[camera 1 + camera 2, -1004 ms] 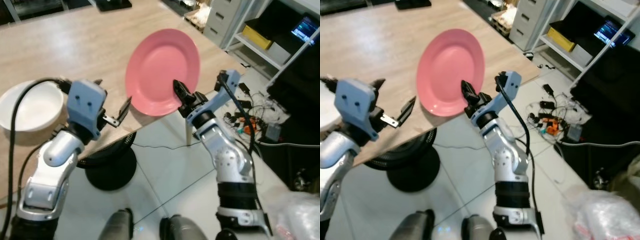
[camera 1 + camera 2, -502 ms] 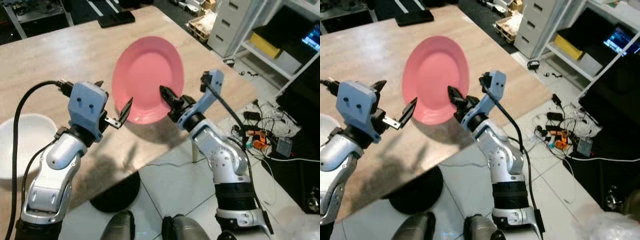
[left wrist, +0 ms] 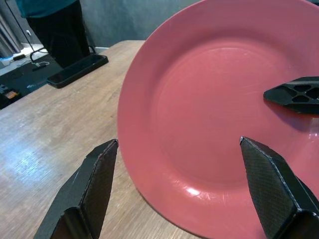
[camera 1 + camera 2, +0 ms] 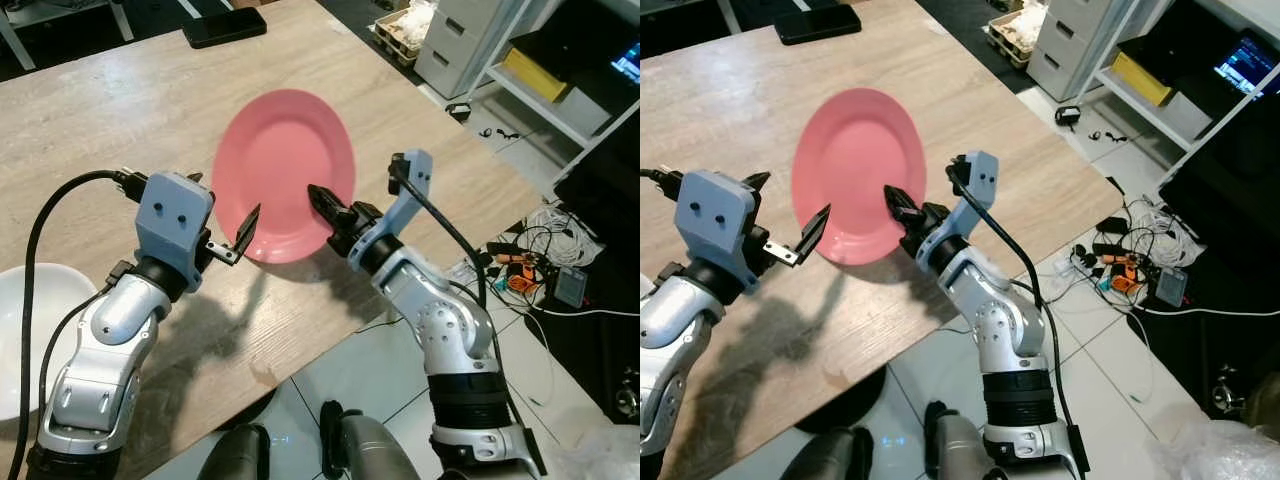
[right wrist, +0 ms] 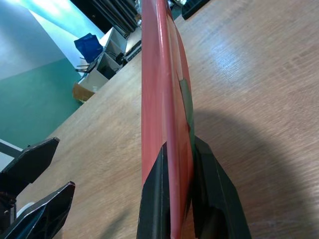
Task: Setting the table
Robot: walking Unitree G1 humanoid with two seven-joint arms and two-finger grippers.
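A pink plate (image 4: 285, 170) is held tilted on edge just above the wooden table (image 4: 120, 110), its face turned toward me. My right gripper (image 4: 325, 200) is shut on the plate's lower right rim; in the right wrist view its fingers (image 5: 154, 199) pinch the rim (image 5: 159, 74) from both sides. My left gripper (image 4: 222, 203) stands open beside the plate's lower left edge. In the left wrist view the plate (image 3: 219, 114) lies ahead of its two spread fingers (image 3: 94, 184), which do not touch it.
A white bowl (image 4: 20, 330) sits at the table's near left. A black flat device (image 4: 225, 25) lies at the far end. Off the table's right edge are drawers (image 4: 450, 40), shelves and floor cables (image 4: 520, 270). A person (image 3: 50, 20) stands beyond the table.
The camera has shifted. My right arm has carried the plate from the table's corner edge inward over the tabletop and lower. The left gripper now sits closer to the plate's rim.
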